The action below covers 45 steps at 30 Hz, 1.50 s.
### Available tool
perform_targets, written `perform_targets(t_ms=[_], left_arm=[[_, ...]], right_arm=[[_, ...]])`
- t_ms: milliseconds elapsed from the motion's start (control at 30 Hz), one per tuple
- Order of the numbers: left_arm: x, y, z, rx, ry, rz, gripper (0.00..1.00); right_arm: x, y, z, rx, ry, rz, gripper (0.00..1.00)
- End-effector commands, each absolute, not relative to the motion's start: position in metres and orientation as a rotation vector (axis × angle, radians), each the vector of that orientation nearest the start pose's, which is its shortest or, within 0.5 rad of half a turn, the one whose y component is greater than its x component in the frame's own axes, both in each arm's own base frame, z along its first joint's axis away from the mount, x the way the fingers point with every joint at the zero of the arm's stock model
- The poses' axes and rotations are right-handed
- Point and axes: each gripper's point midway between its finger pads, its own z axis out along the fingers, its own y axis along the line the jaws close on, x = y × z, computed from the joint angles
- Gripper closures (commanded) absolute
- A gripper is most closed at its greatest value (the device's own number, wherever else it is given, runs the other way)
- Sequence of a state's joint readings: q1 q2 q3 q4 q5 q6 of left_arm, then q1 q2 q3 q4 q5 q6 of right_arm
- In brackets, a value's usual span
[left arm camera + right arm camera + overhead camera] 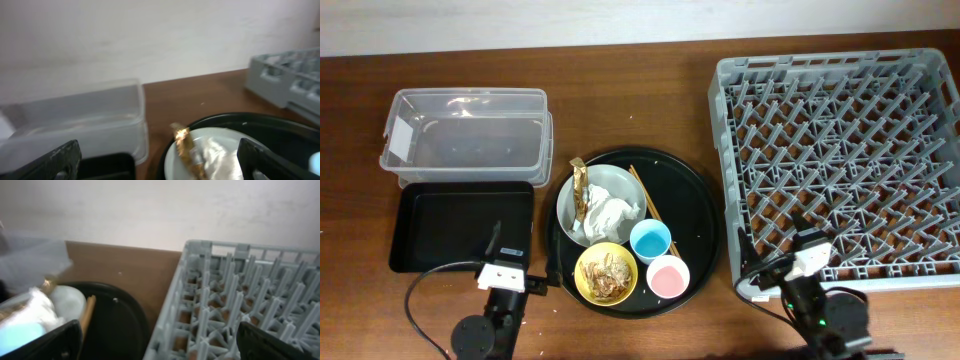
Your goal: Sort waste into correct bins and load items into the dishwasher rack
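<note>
Overhead: nothing looks sorted. The clear tub and flat black tray by the left edge are empty; so is the rack at the right edge. Napkin, wrapper, chopsticks, plate, yellow bowl of scraps, blue cup and pink cup all sit on the round tray mid-bench.

Left wrist: the left gripper gapes wide, empty.

Right wrist: the right gripper likewise, at the rack's near edge.

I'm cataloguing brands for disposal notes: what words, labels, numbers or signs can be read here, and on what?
No readable text in any view.
Gold-brown wrapper: any print is too small and blurred to read.
Clear tub, dishwasher rack: no markings visible.
</note>
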<state>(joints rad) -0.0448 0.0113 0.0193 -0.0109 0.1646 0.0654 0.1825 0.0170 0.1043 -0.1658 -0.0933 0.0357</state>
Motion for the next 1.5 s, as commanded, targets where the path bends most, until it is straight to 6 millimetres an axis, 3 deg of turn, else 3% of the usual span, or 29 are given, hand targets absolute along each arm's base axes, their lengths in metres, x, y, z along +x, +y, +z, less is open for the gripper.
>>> perform_targets(t_ms=[0, 67, 133, 267, 300, 367, 433, 500, 567, 633, 767, 833, 900, 933, 967, 1033, 1100, 1133, 1233, 1300, 1367, 1467], left_arm=[[0.23, -0.052, 0.236, 0.273, 1.45, -0.17, 0.01], [0.228, -0.053, 0.268, 0.263, 1.464, -0.194, 0.01], [0.236, -0.054, 0.281, 0.236, 1.607, -0.237, 0.01], [0.258, -0.07, 0.281, 0.229, 2.092, -0.402, 0.01], [0.264, -0.073, 0.283, 0.224, 2.199, -0.437, 0.01], [0.274, -0.084, 0.288, 0.213, 2.329, -0.544, 0.01], [0.282, -0.114, 0.295, 0.278, 2.333, -0.798, 0.01], [0.29, -0.137, 0.272, 0.323, 2.412, -0.931, 0.01], [0.287, -0.152, 0.226, 0.381, 2.602, -0.798, 0.01], [0.283, -0.181, 0.168, 0.511, 2.793, -0.608, 0.21], [0.271, -0.203, 0.086, 0.533, 3.063, -0.403, 0.42], [0.275, -0.2, 0.064, 0.524, 3.099, -0.274, 0.46], [0.277, -0.196, 0.055, 0.486, 3.117, -0.209, 0.7], [0.278, -0.197, 0.055, 0.485, 3.111, -0.213, 0.88], [0.28, -0.198, 0.058, 0.485, 3.101, -0.223, 1.0], [0.29, -0.2, 0.081, 0.464, 3.07, -0.242, 1.0], [0.308, -0.188, 0.121, 0.381, 3.016, -0.275, 1.0], [0.316, -0.186, 0.149, 0.371, 2.965, -0.388, 1.0], [0.315, -0.22, 0.238, 0.582, 2.63, -1.196, 1.0], [0.306, -0.22, 0.278, 0.597, 2.422, -1.582, 1.0], [0.29, -0.221, 0.296, 0.599, 2.346, -1.764, 1.0], [0.272, -0.229, 0.296, 0.586, 2.41, -1.827, 1.0]], right_arm=[[0.211, 0.06, 0.255, -0.15, 1.582, 0.327, 0.02], [0.2, 0.057, 0.277, -0.144, 1.698, 0.319, 0.02], [0.2, 0.057, 0.287, -0.143, 1.855, 0.313, 0.02], [0.214, 0.059, 0.297, -0.139, 2.16, 0.297, 0.02], [0.22, 0.068, 0.301, -0.154, 2.2, 0.348, 0.02], [0.226, 0.089, 0.303, -0.215, 2.263, 0.479, 0.02], [0.232, 0.099, 0.301, -0.239, 2.287, 0.537, 0.02], [0.24, 0.097, 0.298, -0.137, 2.312, 0.56, 0.01], [0.243, 0.092, 0.298, -0.054, 2.317, 0.553, 0.01], [0.244, 0.091, 0.298, -0.008, 2.321, 0.557, 0.01], [0.24, 0.09, 0.294, 0.032, 2.347, 0.571, 0.01], [0.239, 0.09, 0.292, 0.034, 2.356, 0.57, 0.01], [0.239, 0.09, 0.293, 0.033, 2.356, 0.57, 0.01], [0.239, 0.09, 0.292, 0.033, 2.356, 0.57, 0.01], [0.239, 0.09, 0.293, 0.033, 2.355, 0.57, 0.01], [0.239, 0.09, 0.293, 0.033, 2.355, 0.57, 0.01], [0.239, 0.09, 0.293, 0.032, 2.355, 0.57, 0.02], [0.239, 0.09, 0.293, 0.032, 2.355, 0.57, 0.01], [0.239, 0.098, 0.296, -0.027, 2.341, 0.611, 0.0], [0.235, 0.136, 0.316, -0.303, 2.237, 0.832, 0.05], [0.238, 0.166, 0.331, -0.456, 2.144, 1.058, 0.07], [0.242, 0.195, 0.346, -0.655, 1.999, 1.317, 0.07]])
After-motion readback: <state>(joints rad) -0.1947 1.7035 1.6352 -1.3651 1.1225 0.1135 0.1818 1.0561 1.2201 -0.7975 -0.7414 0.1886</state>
